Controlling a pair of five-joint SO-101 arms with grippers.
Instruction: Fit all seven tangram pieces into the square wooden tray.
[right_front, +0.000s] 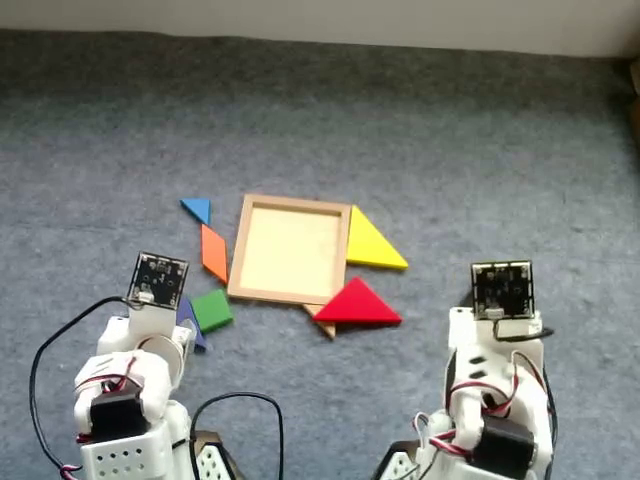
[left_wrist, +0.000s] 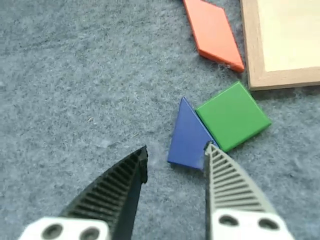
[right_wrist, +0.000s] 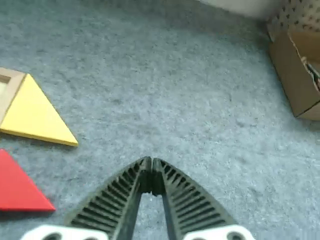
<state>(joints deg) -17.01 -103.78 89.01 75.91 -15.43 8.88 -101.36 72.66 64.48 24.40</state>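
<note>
Dark-blue triangle (left_wrist: 187, 140) abuts green square (left_wrist: 232, 116), clear from left wrist view.

Grey carpeted counter (right_front: 400, 130). Wooden tray (right_front: 238, 260) mid-counter. Yellow triangle (right_front: 370, 245) touching tray's right edge; red triangle (right_front: 357, 303) at near-right corner, tan piece (right_front: 322, 325) against it. Left of tray: orange parallelogram (right_front: 214, 252), small blue triangle (right_front: 198, 209), green square (right_front: 212, 310) w/ dark blue triangle (left_wrist: 187, 137) touching. Cardboard box (right_wrist: 295, 70) far right.

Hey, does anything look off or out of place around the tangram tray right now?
One thing: a tan piece by the near corner of the tray looks partly tucked under the red triangle, so little of it shows. Nothing else looks askew or damaged.
</note>
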